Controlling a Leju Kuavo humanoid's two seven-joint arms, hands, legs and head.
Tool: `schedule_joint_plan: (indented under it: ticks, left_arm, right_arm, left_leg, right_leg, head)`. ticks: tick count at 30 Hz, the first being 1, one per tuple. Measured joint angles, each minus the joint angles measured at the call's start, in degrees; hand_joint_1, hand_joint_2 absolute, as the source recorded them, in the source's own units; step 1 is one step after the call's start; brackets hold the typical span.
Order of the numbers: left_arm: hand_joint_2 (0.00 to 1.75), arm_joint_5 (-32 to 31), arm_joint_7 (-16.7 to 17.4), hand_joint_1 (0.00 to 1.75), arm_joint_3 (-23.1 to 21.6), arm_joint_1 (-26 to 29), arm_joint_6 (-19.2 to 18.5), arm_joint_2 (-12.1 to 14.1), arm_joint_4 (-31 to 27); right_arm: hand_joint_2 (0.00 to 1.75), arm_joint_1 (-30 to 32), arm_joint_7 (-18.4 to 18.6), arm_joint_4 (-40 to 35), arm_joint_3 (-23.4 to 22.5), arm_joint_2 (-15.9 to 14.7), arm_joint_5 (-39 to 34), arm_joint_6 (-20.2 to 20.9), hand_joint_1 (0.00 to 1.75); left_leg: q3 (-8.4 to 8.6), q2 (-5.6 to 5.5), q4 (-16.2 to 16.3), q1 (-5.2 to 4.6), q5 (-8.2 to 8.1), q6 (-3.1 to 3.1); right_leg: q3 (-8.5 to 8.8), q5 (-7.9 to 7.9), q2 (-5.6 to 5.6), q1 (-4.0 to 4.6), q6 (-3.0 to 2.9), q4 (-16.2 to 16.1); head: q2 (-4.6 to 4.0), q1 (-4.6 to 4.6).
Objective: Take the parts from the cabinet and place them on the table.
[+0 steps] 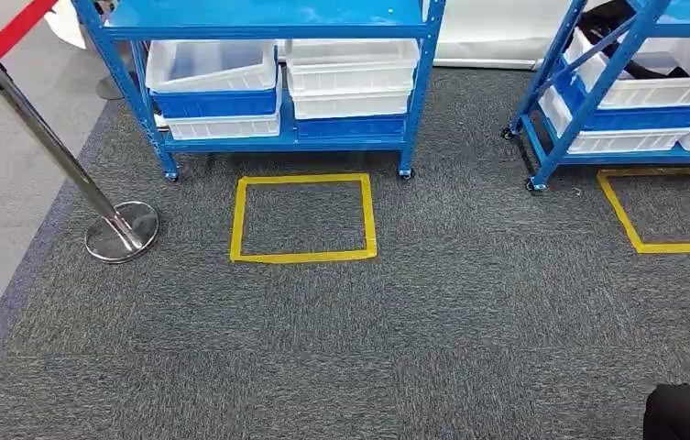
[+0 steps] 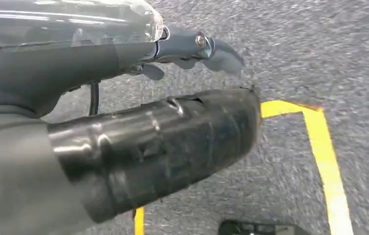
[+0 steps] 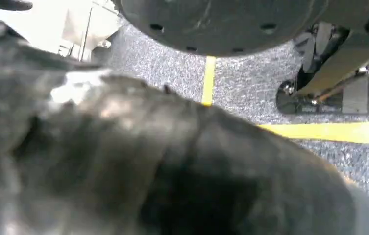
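Grey carpet leads to a blue cabinet (image 1: pixel 268 82) of untouched bins (image 1: pixel 350 78); left hand (image 2: pixel 192 49) holds nothing, right hand's state unclear.

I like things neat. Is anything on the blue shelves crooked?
Yes. In the left shelf rack, the top white bin on its left side sits tilted inside the stack, one end dipping lower. The other bins look level.

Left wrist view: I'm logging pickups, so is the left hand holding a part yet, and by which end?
No, it is not holding a part. The left hand shows grey fingers over carpet with no part visible.
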Motion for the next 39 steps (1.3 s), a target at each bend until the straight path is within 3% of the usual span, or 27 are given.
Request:
schedule_joint_plan:
  ticks: [1,4,5,6,7,9,11,13,16,17,19,20,21,22,24,25,26,27,29,30,31,32,34,35,36,37,39]
  left_arm:
    - [0.00,0.0,0.0,0.00,0.0,0.1,0.0,0.0,0.0]
    - [0.00,0.0,0.0,0.00,0.0,-0.1,0.0,0.0,0.0]
    - [0.00,0.0,0.0,0.00,0.0,-0.1,0.0,0.0,0.0]
    - [0.00,0.0,0.0,0.00,0.0,-0.1,0.0,0.0,0.0]
    - [0.00,0.0,0.0,0.00,0.0,0.0,-0.1,0.0,0.0]
    - [0.00,0.0,0.0,0.00,0.0,0.1,-0.1,0.0,0.0]
    - [0.00,0.0,0.0,0.00,0.0,-0.1,-0.1,0.0,0.0]
    - [0.00,0.0,0.0,0.00,0.0,-0.3,-0.1,0.0,0.0]
    - [0.00,0.0,0.0,0.00,0.0,-0.5,-0.1,0.0,0.0]
    - [0.00,0.0,0.0,0.00,0.0,-0.5,-0.1,0.0,0.0]
    - [0.00,0.0,0.0,0.00,0.0,-0.4,-0.1,0.0,0.0]
    - [0.00,0.0,0.0,0.00,0.0,-0.3,-0.1,0.0,0.0]
    - [0.00,0.0,0.0,0.00,0.0,-0.2,-0.1,0.0,0.0]
    - [0.00,0.0,0.0,0.00,0.0,-0.1,-0.1,0.0,0.0]
    - [0.00,0.0,0.0,0.00,0.0,-0.1,-0.1,0.0,0.0]
    - [0.00,-0.1,0.0,0.00,0.0,0.0,-0.1,0.0,0.0]
    - [0.00,-0.1,0.0,0.00,0.0,-0.1,-0.1,0.1,0.0]
    - [0.00,-0.2,0.0,0.00,0.0,-0.3,-0.1,0.1,0.0]
    - [0.00,-0.2,0.0,0.00,0.0,-0.3,-0.1,0.1,0.0]
    - [0.00,-0.2,0.0,0.00,0.0,-0.2,-0.1,0.1,0.0]
    - [0.00,-0.2,0.0,0.00,0.0,-0.1,-0.1,0.0,0.0]
    - [0.00,-0.2,-0.1,0.00,0.0,-0.1,-0.1,0.0,0.0]
    - [0.00,-0.2,-0.2,0.00,0.0,-0.2,-0.1,0.0,0.0]
    - [0.00,-0.2,-0.2,0.00,0.0,-0.2,-0.1,0.0,0.0]
    - [0.00,-0.2,-0.2,0.00,0.0,-0.2,-0.1,0.0,0.0]
    - [0.00,-0.2,-0.2,0.00,0.0,-0.2,-0.1,0.0,0.0]
    - [0.00,-0.2,-0.2,0.00,0.0,0.0,-0.1,0.0,0.0]
  right_arm:
    - [0.00,0.1,0.0,0.0,0.0,0.0,0.0,0.0,0.00]
    - [0.00,0.1,0.0,0.0,0.0,0.0,0.0,0.0,0.00]
    - [0.00,0.2,0.0,0.0,0.0,0.0,0.0,0.0,0.00]
    - [0.00,0.2,0.0,0.0,0.0,0.0,0.0,0.0,0.00]
    - [0.00,0.2,0.0,0.0,0.0,0.0,0.0,0.0,0.00]
    - [0.00,0.3,0.0,0.0,0.0,0.0,0.0,0.0,0.00]
    - [0.00,0.4,0.0,0.0,0.0,-0.1,0.0,0.0,0.00]
    - [0.00,0.2,0.0,0.0,0.0,-0.1,0.0,0.0,0.00]
    - [0.00,0.3,0.0,0.0,0.0,0.0,0.1,0.0,0.00]
    - [0.00,0.4,-0.1,0.0,0.0,0.0,0.2,0.0,0.00]
    - [0.00,0.3,-0.1,0.0,0.0,0.0,0.2,0.0,0.00]
    - [0.00,0.3,-0.1,0.0,-0.1,0.0,0.2,0.0,0.00]
    - [0.00,0.3,-0.1,0.0,-0.1,0.0,0.2,0.0,0.00]
    - [0.00,0.3,-0.1,0.0,-0.1,0.0,0.2,0.0,0.00]
    - [0.00,0.4,-0.1,0.0,-0.1,0.0,0.3,0.0,0.00]
    - [0.00,0.5,-0.1,0.0,-0.1,0.0,0.3,0.0,0.00]
    - [0.00,0.3,-0.1,0.0,-0.1,0.0,0.3,0.0,0.00]
    - [0.00,0.2,0.0,0.0,-0.1,0.0,0.4,0.0,0.00]
    - [0.00,0.1,0.0,0.0,-0.2,0.0,0.5,0.0,0.00]
    - [0.00,-0.2,0.0,0.0,-0.2,0.0,0.7,0.0,0.00]
    - [0.00,-0.1,0.2,0.0,-0.2,0.0,0.8,0.0,0.00]
    - [0.00,-0.1,0.2,0.0,-0.2,0.0,1.0,0.0,0.00]
    - [0.00,0.0,0.2,0.0,-0.2,0.0,1.0,0.0,0.00]
    - [0.00,0.0,0.2,0.0,-0.2,0.0,1.0,0.0,0.00]
    - [0.00,0.0,0.2,0.0,-0.2,0.0,1.0,0.0,0.00]
    - [0.00,0.0,0.3,0.0,-0.3,0.0,1.0,0.0,0.00]
    - [0.00,0.2,0.3,0.0,-0.3,-0.1,1.0,0.0,0.00]
  left_leg:
    - [0.44,0.01,-0.2,-0.03,-0.14,0.44]
    - [0.94,0.07,-0.3,-0.10,-0.77,1.12]
    - [1.23,0.06,-0.3,-0.10,-1.05,1.09]
    - [1.69,0.01,-0.3,-0.10,-1.38,1.05]
    - [2.37,-0.08,-0.3,-0.09,-1.83,0.89]
    - [3.72,-0.15,-0.2,-0.09,-2.79,0.47]
    - [3.64,-0.20,0.2,-0.45,-3.52,-0.34]
    - [3.78,-0.07,-0.4,-0.39,-3.50,-0.74]
    - [4.04,-0.13,1.0,-0.20,-4.68,-1.70]
    - [2.27,-0.13,4.3,-0.18,-6.17,-1.96]
    - [-3.25,-0.11,13.6,-0.07,-9.54,-2.32]
    - [-5.87,-0.11,17.4,-0.07,-10.07,-2.43]
    - [-6.93,-0.11,18.0,-0.07,-8.83,-2.46]
    - [-6.63,-0.11,16.0,-0.07,-6.38,-2.40]
    - [-3.39,-0.10,6.8,-0.07,0.11,-2.02]
    - [-2.27,-0.08,2.8,-0.14,1.61,-1.62]
    - [-1.50,-0.07,1.8,-0.55,0.69,-1.54]
    - [-1.16,-0.05,1.5,-0.58,-0.07,-1.03]
    - [-1.21,-0.19,1.3,-0.70,-0.15,-0.51]
    - [-0.66,-0.28,0.6,-0.20,0.01,-0.16]
    - [-0.09,-0.19,0.1,-0.09,0.09,0.09]
    - [0.28,-0.09,-0.2,-0.06,-0.07,0.64]
    - [0.53,-0.04,-0.2,-0.19,-0.46,1.12]
    - [0.75,-0.04,-0.1,-0.22,-0.71,1.18]
    - [1.11,-0.08,-0.1,-0.22,-1.02,1.14]
    - [1.62,-0.16,-0.1,-0.22,-1.36,1.07]
    - [2.99,-0.30,-0.1,-0.22,-2.25,0.71]
  right_leg:
    - [-0.74,-0.98,-0.06,-0.02,0.20,2.0]
    - [-8.29,-6.17,-0.04,-0.06,0.60,14.8]
    - [-10.14,-6.18,-0.05,-0.08,0.68,17.3]
    - [-10.63,-4.59,-0.05,-0.12,0.72,16.9]
    - [-9.70,-1.53,-0.07,-0.18,0.67,13.7]
    - [-5.93,4.90,-0.11,-0.18,0.20,3.9]
    - [-4.56,3.86,-0.15,0.38,-0.30,1.2]
    - [-4.54,3.50,-0.03,0.46,-0.78,1.4]
    - [-3.25,3.50,-0.13,-0.08,-1.64,0.1]
    - [-3.04,3.28,-0.25,-0.09,-2.02,0.0]
    - [-2.83,2.94,-0.27,-0.01,-2.47,0.0]
    - [-2.61,2.71,-0.21,0.01,-2.52,0.0]
    - [-2.23,2.42,-0.11,0.01,-2.50,0.0]
    - [-1.71,2.09,-0.02,0.00,-2.45,0.0]
    - [-0.41,1.29,0.08,-0.01,-2.17,0.0]
    - [-0.55,0.90,0.06,-0.01,-1.95,0.0]
    - [-0.49,0.49,0.17,0.38,-1.41,0.3]
    - [-0.64,0.44,0.16,0.30,-1.18,0.2]
    - [-0.31,0.42,-0.02,0.24,-0.75,-0.4]
    - [0.15,0.16,-0.11,0.58,-0.38,-0.4]
    - [0.11,-0.39,-0.07,0.24,-0.16,0.5]
    - [-1.43,-1.92,-0.10,0.18,0.07,3.4]
    - [-6.73,-5.62,-0.10,0.03,0.35,12.4]
    - [-9.06,-6.37,-0.10,-0.02,0.45,15.9]
    - [-10.41,-5.64,-0.10,-0.03,0.49,17.2]
    - [-10.30,-3.55,-0.11,-0.04,0.45,15.8]
    - [-6.97,3.00,-0.11,-0.02,0.02,6.8]
  head:
    - [0.00,0.20]
    - [0.00,0.17]
    - [0.00,0.17]
    - [0.00,0.18]
    - [0.00,0.17]
    - [0.00,0.18]
    - [0.00,0.20]
    - [0.00,0.05]
    - [0.00,-0.04]
    - [0.00,-0.29]
    - [0.00,-0.26]
    - [0.00,-0.26]
    - [0.00,-0.24]
    - [0.00,-0.26]
    - [0.00,-0.26]
    - [0.00,-0.22]
    - [0.00,-0.24]
    - [0.00,-0.22]
    - [0.00,-0.22]
    - [0.00,-0.24]
    - [0.00,-0.17]
    - [0.00,-0.04]
    - [0.00,-0.07]
    - [0.00,-0.07]
    - [0.00,-0.07]
    - [0.00,-0.04]
    - [0.00,-0.04]
